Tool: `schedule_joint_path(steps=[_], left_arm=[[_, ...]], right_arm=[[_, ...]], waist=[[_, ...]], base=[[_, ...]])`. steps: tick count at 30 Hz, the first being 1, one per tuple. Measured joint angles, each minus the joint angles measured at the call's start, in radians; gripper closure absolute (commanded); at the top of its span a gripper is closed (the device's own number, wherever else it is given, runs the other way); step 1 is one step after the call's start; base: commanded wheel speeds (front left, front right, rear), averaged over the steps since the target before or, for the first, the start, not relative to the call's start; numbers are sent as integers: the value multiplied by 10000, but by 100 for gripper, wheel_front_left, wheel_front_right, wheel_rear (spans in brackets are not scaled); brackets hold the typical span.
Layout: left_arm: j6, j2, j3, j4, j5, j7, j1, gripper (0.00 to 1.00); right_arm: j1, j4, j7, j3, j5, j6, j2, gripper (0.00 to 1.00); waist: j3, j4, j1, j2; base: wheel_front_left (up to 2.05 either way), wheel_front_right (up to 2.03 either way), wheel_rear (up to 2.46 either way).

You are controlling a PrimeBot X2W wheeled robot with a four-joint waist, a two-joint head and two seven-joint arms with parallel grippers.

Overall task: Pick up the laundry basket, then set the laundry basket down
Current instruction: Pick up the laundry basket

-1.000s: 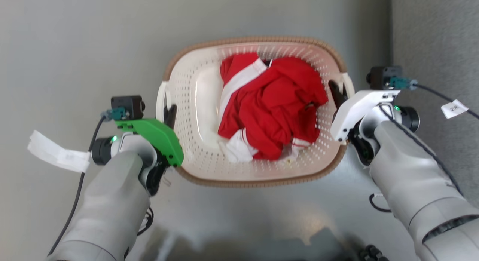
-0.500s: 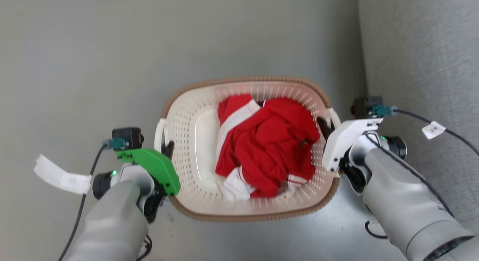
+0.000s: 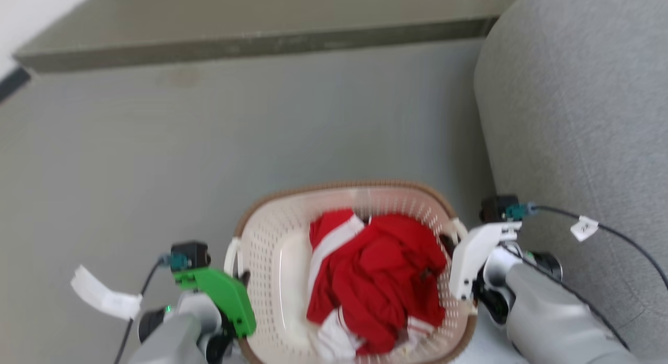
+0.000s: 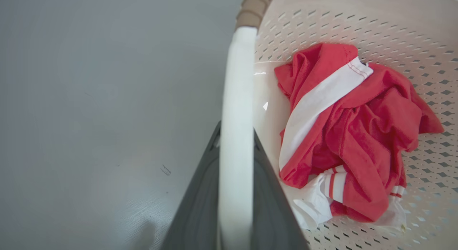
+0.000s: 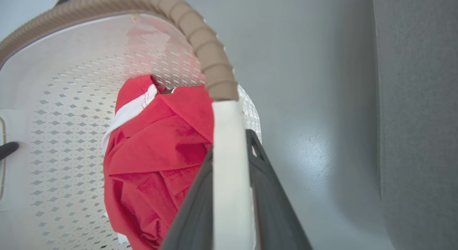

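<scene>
So, head view first: the basket (image 3: 344, 186) sits at lower centre of the frame, mouth up towards the camera, with its long axis running left to right. Red and white clothes (image 3: 381, 270) lie heaped in it. My left claw (image 3: 241, 276) is at the left handle (image 3: 232, 257), and my right claw (image 3: 450, 245) is at the right handle (image 3: 460, 229). A grey sofa (image 3: 574, 119) fills the right side. I can't tell from here whether the base is off the floor (image 3: 156, 160).

Left wrist view: the white handle runs straight up the middle of the frame, pinched between my two dark fingers (image 4: 200, 207), so that claw is narrow and clamped on it. The basket's inside spreads to the right, the floor to the left.

Right wrist view: same story. The handle stands in the lower middle with dark fingers (image 5: 275, 207) tight on both sides. The brown rim (image 5: 200, 38) curves away to the upper left, and the sofa edge runs down the right.

My read is that the grasp is done on both ends and the basket looks level. I think the pick-up is under way or complete. Setting it down and letting go are still left.
</scene>
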Motion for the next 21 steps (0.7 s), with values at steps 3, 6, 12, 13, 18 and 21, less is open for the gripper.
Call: schedule_joint_path(steps=[3,6,12,13,18,21], left_arm=[[0,-2,-107,38,-115,33,379,100],[0,-2,-163,92,-199,128,645,100],[0,0,-247,104,-357,230,796,100],[0,0,-265,104,-391,234,798,100],[0,6,-359,127,-500,320,817,100],[0,8,-399,148,-522,395,824,100]], right_arm=[[345,-21,67,144,134,-4,10,100],[667,-73,155,288,385,-10,10,100],[864,-117,263,456,558,-15,-8,100],[863,-123,280,485,606,-15,-15,100],[869,-123,334,602,694,-82,-23,100],[872,-102,378,650,706,-82,-25,100]], waist=[[-433,-11,0,0],[-857,-27,0,0],[-1538,-81,-1,0],[-1621,-92,0,0],[-1904,-158,-1,0],[-1981,-196,0,0]], base=[[0,0,0],[0,0,0],[0,0,0],[0,0,0],[0,0,0],[0,0,0]])
